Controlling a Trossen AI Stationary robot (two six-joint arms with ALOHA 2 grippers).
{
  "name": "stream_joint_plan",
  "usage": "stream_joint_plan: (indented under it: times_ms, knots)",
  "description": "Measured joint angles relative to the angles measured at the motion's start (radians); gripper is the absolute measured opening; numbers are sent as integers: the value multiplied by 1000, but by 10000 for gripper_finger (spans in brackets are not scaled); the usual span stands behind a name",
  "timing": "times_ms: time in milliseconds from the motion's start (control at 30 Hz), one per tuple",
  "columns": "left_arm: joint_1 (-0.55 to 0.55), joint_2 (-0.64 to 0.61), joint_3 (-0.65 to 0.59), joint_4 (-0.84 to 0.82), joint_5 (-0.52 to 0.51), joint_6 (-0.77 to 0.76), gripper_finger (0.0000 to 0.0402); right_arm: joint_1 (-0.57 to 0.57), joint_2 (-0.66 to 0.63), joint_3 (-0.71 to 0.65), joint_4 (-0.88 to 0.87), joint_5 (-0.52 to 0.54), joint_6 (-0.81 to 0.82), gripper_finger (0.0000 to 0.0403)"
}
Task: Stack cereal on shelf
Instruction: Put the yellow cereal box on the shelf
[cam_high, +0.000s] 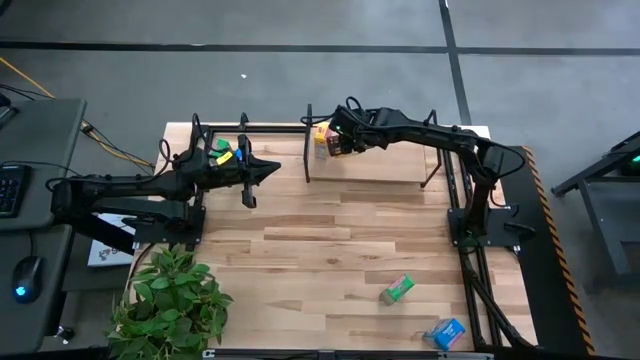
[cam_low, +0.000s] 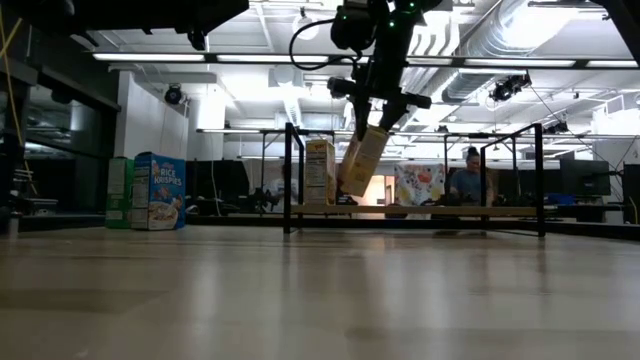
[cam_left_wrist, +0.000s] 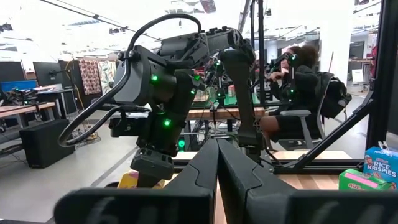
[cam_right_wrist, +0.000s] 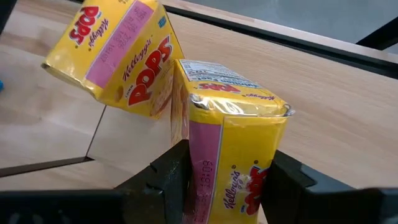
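My right pincer (cam_right_wrist: 227, 171) pinched tilted yellow cardboard cereal box (cam_right_wrist: 233, 155); just ahead stood second yellow box (cam_right_wrist: 118, 59). I feared knocking it off wooden shelf board (cam_right_wrist: 348, 106).

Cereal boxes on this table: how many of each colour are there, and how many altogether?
Yellow: 2, standing yellow box on the shelf, tilted yellow box in the right gripper.
Green: 1, upright green box.
Blue: 1, upright blue box.
Total: 4.
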Motion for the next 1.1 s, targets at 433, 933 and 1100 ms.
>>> stream_joint_plan:
  times_ms: [433, 933, 1100]
  knots:
    - [0, 0, 0, 0, 0, -1, 0, 0, 0, 0, -4, -26, -44, 154]
    - [0, 0, 0, 0, 0, 0, 0, 0, 0, 0, -4, 9, -62, 215]
    - [0, 0, 0, 0, 0, 0, 0, 0, -1, -33, 12, 7, -60, 233]
